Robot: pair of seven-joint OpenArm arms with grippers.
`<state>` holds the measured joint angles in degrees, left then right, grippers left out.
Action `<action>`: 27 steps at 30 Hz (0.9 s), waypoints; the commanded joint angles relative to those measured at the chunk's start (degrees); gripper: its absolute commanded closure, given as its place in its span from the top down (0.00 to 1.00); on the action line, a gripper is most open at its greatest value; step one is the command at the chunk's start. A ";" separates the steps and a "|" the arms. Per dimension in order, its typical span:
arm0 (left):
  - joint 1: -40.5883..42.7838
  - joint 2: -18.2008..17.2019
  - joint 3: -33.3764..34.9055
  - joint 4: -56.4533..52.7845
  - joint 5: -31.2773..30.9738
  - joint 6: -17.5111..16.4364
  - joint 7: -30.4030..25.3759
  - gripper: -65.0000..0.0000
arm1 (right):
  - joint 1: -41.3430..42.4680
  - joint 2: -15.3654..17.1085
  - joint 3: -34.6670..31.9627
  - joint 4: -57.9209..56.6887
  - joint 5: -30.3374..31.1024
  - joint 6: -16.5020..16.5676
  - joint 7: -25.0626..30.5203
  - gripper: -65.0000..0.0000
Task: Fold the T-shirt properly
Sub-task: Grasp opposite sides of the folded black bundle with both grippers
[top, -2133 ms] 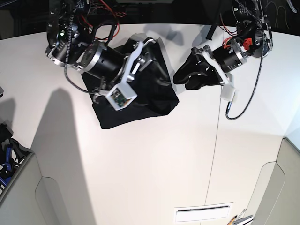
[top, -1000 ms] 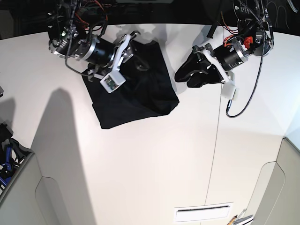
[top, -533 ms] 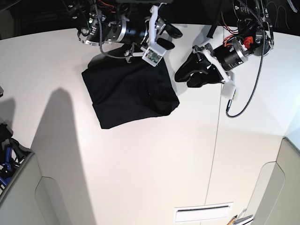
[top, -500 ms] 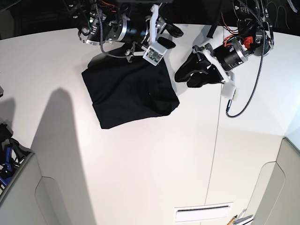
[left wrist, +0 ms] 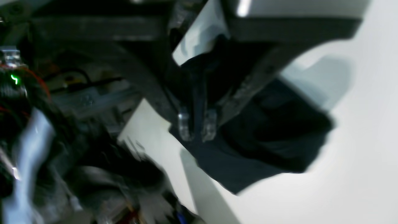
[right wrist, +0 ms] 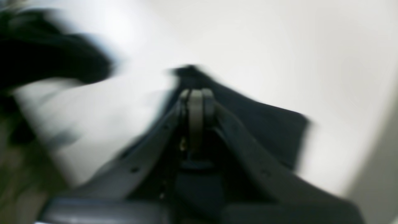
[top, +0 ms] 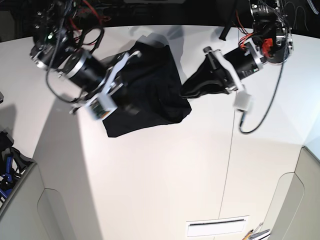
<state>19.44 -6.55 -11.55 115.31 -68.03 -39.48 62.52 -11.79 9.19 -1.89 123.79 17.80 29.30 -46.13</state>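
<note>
White table [top: 165, 175], one black T-shirt [top: 155, 100], left gripper [left wrist: 197, 127] nearly together, right gripper [right wrist: 196, 102] together.

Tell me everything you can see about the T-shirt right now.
The T-shirt is plain black soft cloth, wrinkled, folded into a rough rectangle with no sleeves or neck showing. It lies on the white table near its far edge. The right gripper, shut, is over its left part; whether it touches the cloth cannot be told. The left gripper has its clear fingertips nearly together over the cloth, apparently holding nothing. Both wrist views are blurred.
</note>
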 commanded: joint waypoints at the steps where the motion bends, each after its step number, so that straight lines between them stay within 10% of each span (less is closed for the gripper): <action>1: -0.42 -0.11 1.81 1.05 0.59 -0.52 -1.68 0.07 | 1.20 -0.02 1.57 -0.20 0.59 -1.49 1.40 0.00; 6: -0.55 -0.11 12.83 0.39 21.44 -0.52 -13.79 0.11 | 4.63 -0.02 6.14 -7.19 0.63 -3.43 1.42 0.00; 11: -2.71 0.83 18.60 -1.79 37.83 11.78 -22.82 0.64 | 5.57 -0.02 6.32 -12.44 0.61 -3.41 1.36 0.00; 27: -8.79 5.75 20.11 -9.68 53.88 20.90 -22.67 0.63 | 5.55 -0.02 6.34 -13.62 0.59 -3.41 0.87 0.00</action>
<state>11.09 -0.95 8.51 104.66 -13.74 -18.44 40.73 -6.94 8.88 4.23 109.36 17.72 25.71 -46.52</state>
